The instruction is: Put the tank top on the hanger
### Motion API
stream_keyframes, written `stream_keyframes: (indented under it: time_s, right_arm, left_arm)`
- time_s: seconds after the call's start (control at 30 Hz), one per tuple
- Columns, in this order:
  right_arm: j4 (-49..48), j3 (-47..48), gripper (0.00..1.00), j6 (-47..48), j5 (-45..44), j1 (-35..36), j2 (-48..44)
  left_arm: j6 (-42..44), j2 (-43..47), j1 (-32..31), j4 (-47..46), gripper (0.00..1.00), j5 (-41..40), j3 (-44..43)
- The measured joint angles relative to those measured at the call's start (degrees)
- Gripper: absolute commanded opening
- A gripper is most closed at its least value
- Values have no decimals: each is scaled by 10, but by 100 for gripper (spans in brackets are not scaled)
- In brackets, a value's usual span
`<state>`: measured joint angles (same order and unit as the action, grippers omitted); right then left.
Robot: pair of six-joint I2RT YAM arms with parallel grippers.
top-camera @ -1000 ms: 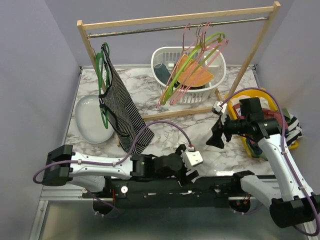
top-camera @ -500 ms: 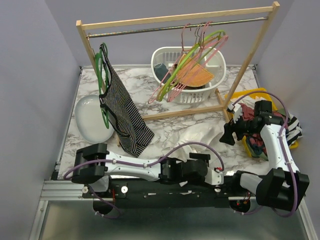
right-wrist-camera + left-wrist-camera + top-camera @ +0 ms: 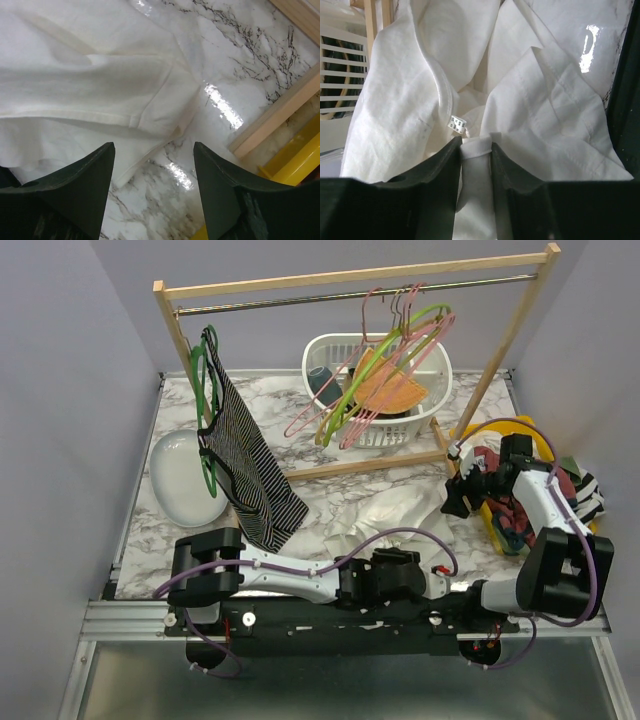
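The white tank top point(image 3: 385, 508) lies crumpled on the marble table in front of the rack. My left gripper point(image 3: 402, 554) reaches its near edge from the left. In the left wrist view the left gripper point(image 3: 475, 146) is closing on a narrow folded strip of the tank top point(image 3: 415, 90), just below a small label. My right gripper point(image 3: 457, 502) hangs open over bare marble at the cloth's right edge. Between the right gripper's point(image 3: 152, 148) fingers I see only table and the tank top's point(image 3: 90, 75) hem. The pink wire hanger point(image 3: 368, 312) hangs on the rail among others.
A lime-green hanger point(image 3: 385, 352) hangs beside the pink ones above a white basket point(image 3: 325, 352). A striped garment point(image 3: 240, 460) hangs at the rack's left post, over a white dish point(image 3: 175, 485). A yellow bin point(image 3: 500, 428) of clothes stands right; the rack's wooden foot point(image 3: 280, 112) is close.
The tank top now lies where the marble was bare a second ago. My left arm has swung right and is closing on its edge. The right gripper came down towards the cloth. The hangers swing.
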<state>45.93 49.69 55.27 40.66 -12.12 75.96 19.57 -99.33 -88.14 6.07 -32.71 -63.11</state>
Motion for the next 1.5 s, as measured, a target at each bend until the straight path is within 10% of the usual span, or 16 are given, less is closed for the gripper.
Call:
stream_keyframes:
  time_s: [0.3, 0.67, 1.13, 1.5]
  right_arm:
    - [-23, 13, 55, -17, 6, 2, 43]
    - [-25, 32, 1, -50, 16, 31, 87]
    - [0, 33, 1, -71, 19, 31, 17]
    - [55, 189, 1, -142, 23, 31, -231]
  left_arm:
    - [-30, 25, 4, -3, 15, 1, 11]
    - [-81, 114, 20, -17, 0, 11, 47]
    - [-115, 227, 41, -34, 0, 30, 107]
    - [-100, 394, 41, -28, 0, 92, 87]
